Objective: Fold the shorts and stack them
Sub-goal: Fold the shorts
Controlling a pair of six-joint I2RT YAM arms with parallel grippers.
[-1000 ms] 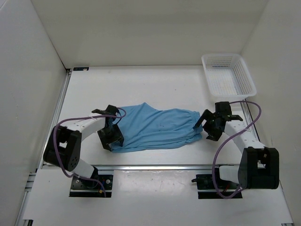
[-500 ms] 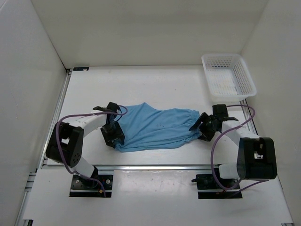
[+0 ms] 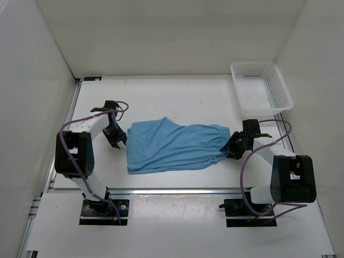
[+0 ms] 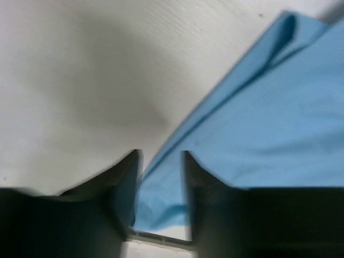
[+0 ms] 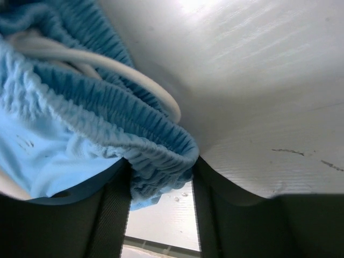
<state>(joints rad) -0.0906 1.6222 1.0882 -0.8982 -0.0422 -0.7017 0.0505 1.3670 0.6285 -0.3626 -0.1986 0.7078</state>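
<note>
Status of work: the shorts [image 3: 172, 146] lie flat on the table [image 3: 177, 97], between the two arms. The waistband [image 5: 156, 156] is at the right end and the leg hems are at the left. The outline reads as one leg's width with layered edges along the near side. I judge that one lengthwise fold, leg over leg, is done. A crosswise fold to shorten the piece is not yet done, and neither is the stacking.

Left gripper [image 3: 114, 135]: it stands just beside the left hem, apart from the cloth in the overhead view. Its jaws are parted and hold nothing. The wrist view shows only the fabric edge beyond the gap.

Right gripper [image 3: 235, 146]: it is at the waistband end. Its jaws are closed around the gathered elastic, which fills the gap between the fingers. The white drawstring [image 5: 107, 67] lies loose just above the grip.

The white mesh basket [image 3: 262, 109] sits at the far right corner, well apart from the garment.
</note>
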